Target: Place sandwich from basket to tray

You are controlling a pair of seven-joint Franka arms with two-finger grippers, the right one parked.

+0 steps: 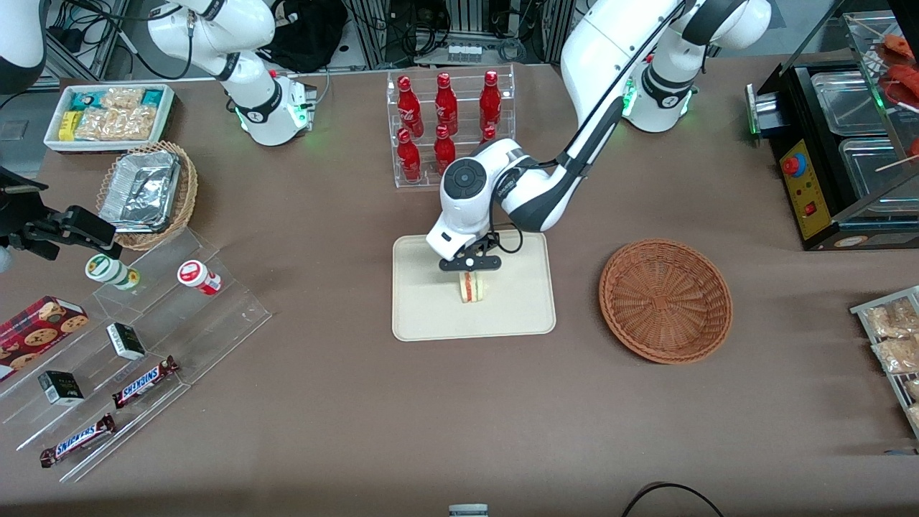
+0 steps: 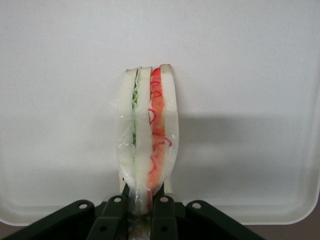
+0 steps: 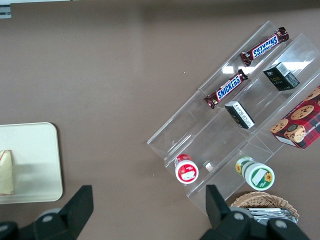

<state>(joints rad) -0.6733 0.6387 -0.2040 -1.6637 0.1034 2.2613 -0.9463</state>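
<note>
- Cream tray (image 1: pixel 517 316) carries the sandwich (image 1: pixel 473 286) on edge; basket (image 1: pixel 665 299) beside it.
- End effector (image 1: pixel 470 273) grips the sandwich's soft bread faces (easily crushed, light); hold gently.

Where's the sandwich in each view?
Front view: sandwich stands on the tray, under the end effector.
Left wrist view: sandwich gripped edge-up over the tray.
Right wrist view: sandwich at the frame edge.
Shared landmark: the tray.
</note>
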